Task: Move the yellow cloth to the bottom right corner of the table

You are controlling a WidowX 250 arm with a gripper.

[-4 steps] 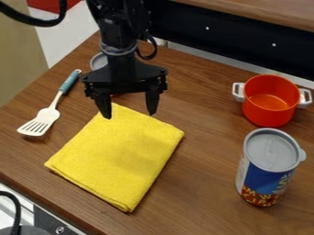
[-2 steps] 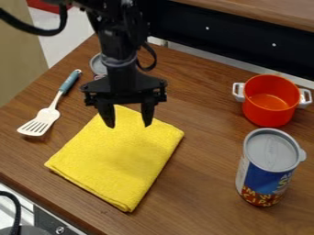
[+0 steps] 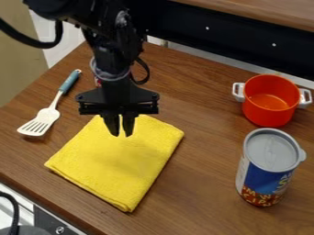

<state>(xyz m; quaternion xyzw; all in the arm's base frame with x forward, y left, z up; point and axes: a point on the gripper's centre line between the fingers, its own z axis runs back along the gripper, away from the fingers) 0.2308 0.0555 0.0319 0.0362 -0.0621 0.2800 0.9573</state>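
Gripper (image 3: 121, 134) points down at the yellow cloth (image 3: 116, 165), fingers slightly apart

Gripper (image 3: 122, 135) over folded cloth (image 3: 116, 167), fingers slightly apart. Spatula (image 3: 43, 118) at view left; pot (image 3: 270, 112) behind can (image 3: 266, 176) at right.

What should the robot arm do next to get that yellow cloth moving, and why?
Probably ease the gripper down a touch and close it. Its fingers point down at the upper part of the yellow cloth with a narrow gap between them, and the cloth lies flat with no visible pinch.
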